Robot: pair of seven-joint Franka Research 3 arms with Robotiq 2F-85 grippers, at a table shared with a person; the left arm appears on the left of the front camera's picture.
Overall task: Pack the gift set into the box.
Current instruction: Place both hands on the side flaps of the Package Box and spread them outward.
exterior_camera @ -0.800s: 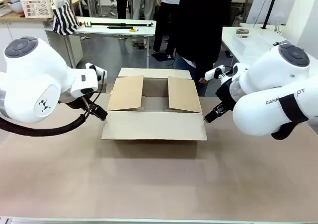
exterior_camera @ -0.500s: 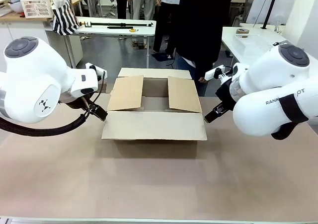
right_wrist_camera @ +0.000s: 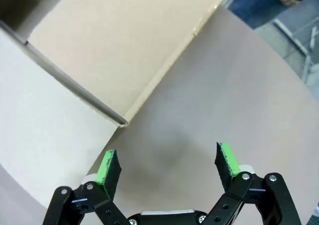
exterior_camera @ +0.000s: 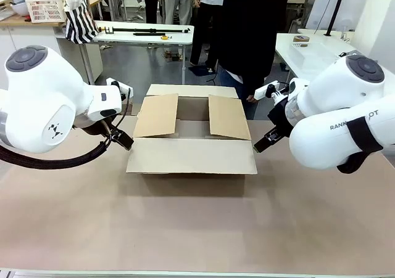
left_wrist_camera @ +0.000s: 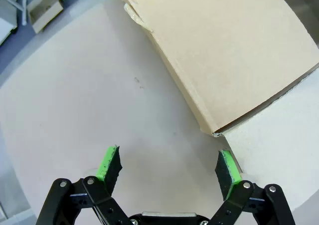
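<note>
The box (exterior_camera: 192, 136), a plain brown cardboard carton, stands in the middle of the table with its flaps spread and partly folded over the top. Through the gap between the two side flaps I see only a dark interior; the gift set is out of view. My left gripper (exterior_camera: 122, 141) hangs open just left of the box's near left corner (left_wrist_camera: 215, 133). My right gripper (exterior_camera: 261, 145) hangs open just right of the near right corner (right_wrist_camera: 121, 123). Green pads (left_wrist_camera: 109, 161) (right_wrist_camera: 227, 159) are spread wide with bare table between them.
A person in dark clothes (exterior_camera: 247, 31) stands at the far side behind the box. The brown table (exterior_camera: 197, 228) stretches toward me. Behind are a white table with tools (exterior_camera: 145, 30), a white slatted basket (exterior_camera: 46, 5) and a striped bag (exterior_camera: 80, 19).
</note>
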